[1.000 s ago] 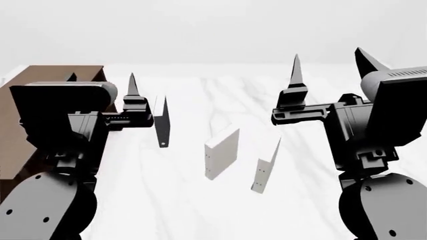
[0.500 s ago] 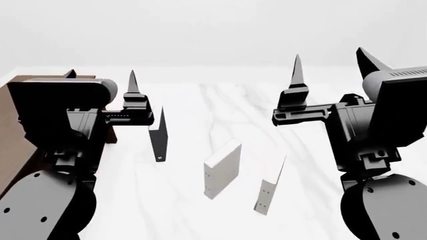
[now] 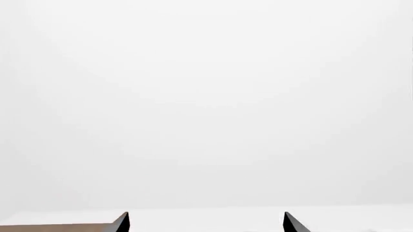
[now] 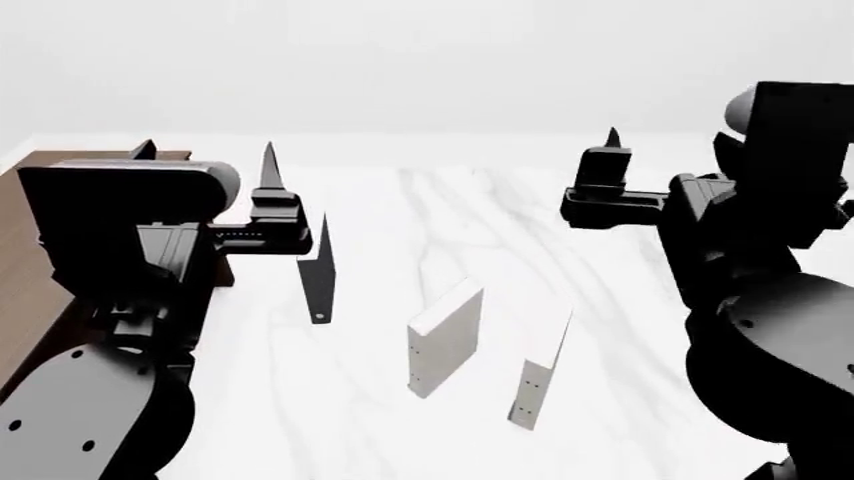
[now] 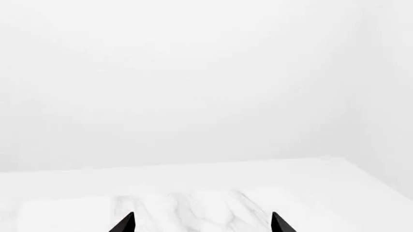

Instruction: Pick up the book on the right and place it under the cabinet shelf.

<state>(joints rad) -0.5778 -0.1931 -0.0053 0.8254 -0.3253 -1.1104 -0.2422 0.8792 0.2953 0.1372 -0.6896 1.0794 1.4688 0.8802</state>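
Off-white book (image 4: pixel 538 372) stands on the marble table (image 4: pixel 400 420), free for us; both the right gripper (image 5: pixel 201 223) and left gripper (image 3: pixel 205 223) spread, empty.

Bare simulated room, marble tabletop (image 4: pixel 441 210)

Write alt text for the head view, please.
Three books stand upright on a white marble table: a black book, a pale book and the book rightmost. Both arms hover above, holding nothing; the cabinet shelf sits far left.
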